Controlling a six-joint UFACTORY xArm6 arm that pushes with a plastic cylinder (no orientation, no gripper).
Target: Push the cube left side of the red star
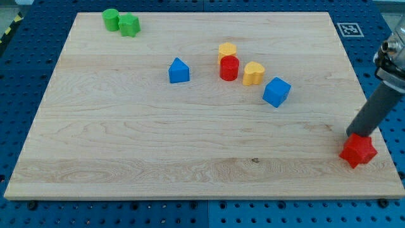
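**Blue cube far from the star, rod parked at the wrong block**

Wooden board (126, 152) fills the single camera view. The blue cube (276, 92) sits right of centre, just beside a yellow block (253, 73) of rounded, heart-like shape; a red cylinder (229, 68) and a second yellow block (227, 50) crowd further to the view's left. The red star (358, 151) lies near the board's bottom right corner, well apart from the cube. The rod has no jaws to open or close; its tip (355, 134) appears to touch the star's top edge, though contact cannot be confirmed.

To do this well, the tip should probably leave the star undisturbed, circle to the cube's upper-left face without nudging the yellow block, and push down and rightward, stopping just short of the star's left side. A blue house-shaped block (179, 70) and two green blocks (121, 22) stay clear.
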